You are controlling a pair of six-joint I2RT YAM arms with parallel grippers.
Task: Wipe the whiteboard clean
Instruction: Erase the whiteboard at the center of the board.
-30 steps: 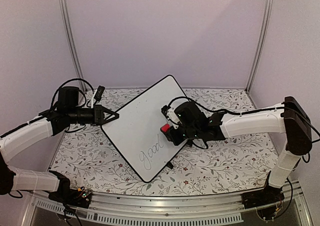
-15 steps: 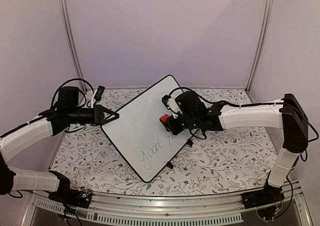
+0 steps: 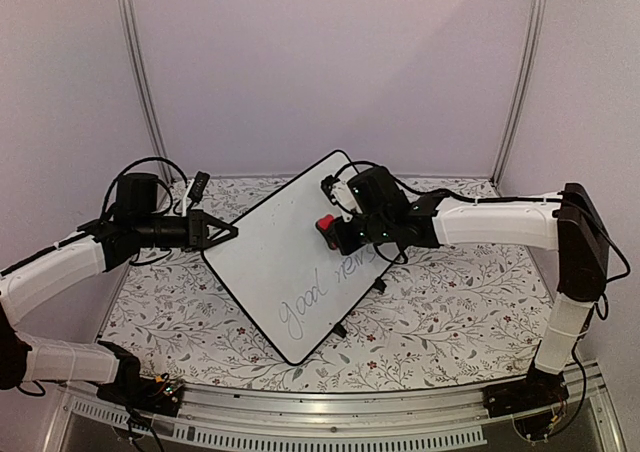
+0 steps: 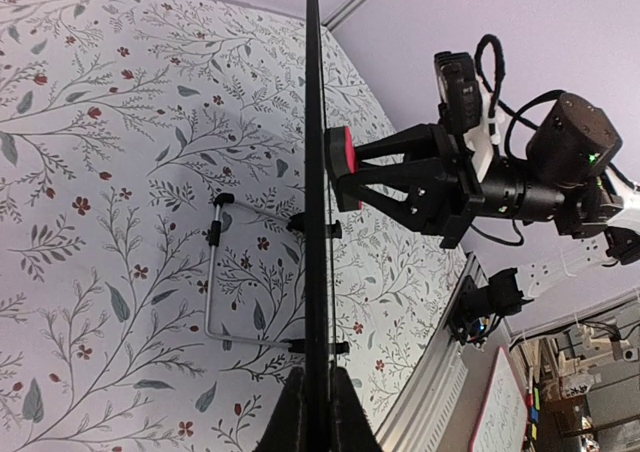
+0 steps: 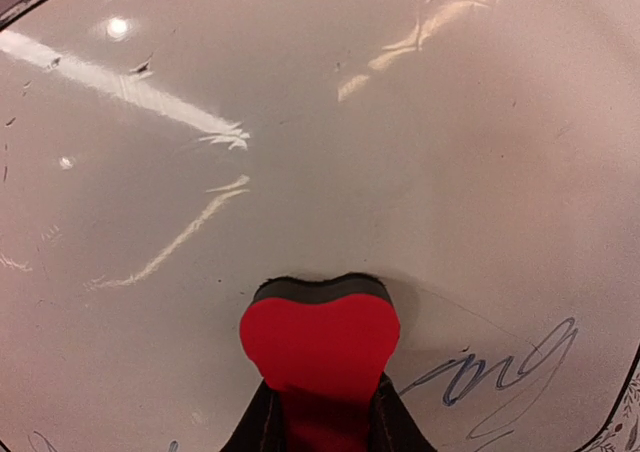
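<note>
whiteboard [image 3: 262,257] stands propped near mid-table, turned so one corner points at the back wall and one at the arms; glossy white face, thin black frame, rounded corners; face leans up toward the top camera; grey writing [image 3: 325,290] reading "good news" runs along its lower right part; rest of the face bare apart from glare streaks; 
left wrist view shows the board [image 4: 314,152] edge-on as a thin black line, with a wire stand [image 4: 212,272] on its back side resting on the cloth; 
left gripper [image 3: 232,230] at the board's left edge, clenched on the frame; in its own view the fingers [image 4: 300,412] pinch the edge from both sides; 
eraser [image 3: 325,224], small red block, pressed flat to the face above the writing, near the upper right edge; right wrist view shows its dark felt strip touching the board [image 5: 350,122], red body [image 5: 320,342] behind it, writing [image 5: 500,367] just beside it at lower right; 
right gripper [image 3: 336,232] grasping the eraser, fingers tight on its two sides [image 5: 325,417]; from the left wrist the eraser [image 4: 340,167] sits against the face; 
right arm reaches in from the right side, left arm from the left; 
table [image 3: 440,322] has a floral cloth, grey leaves and small red flowers; metal rail [image 3: 330,412] along the near edge; plain pale walls behind.
</note>
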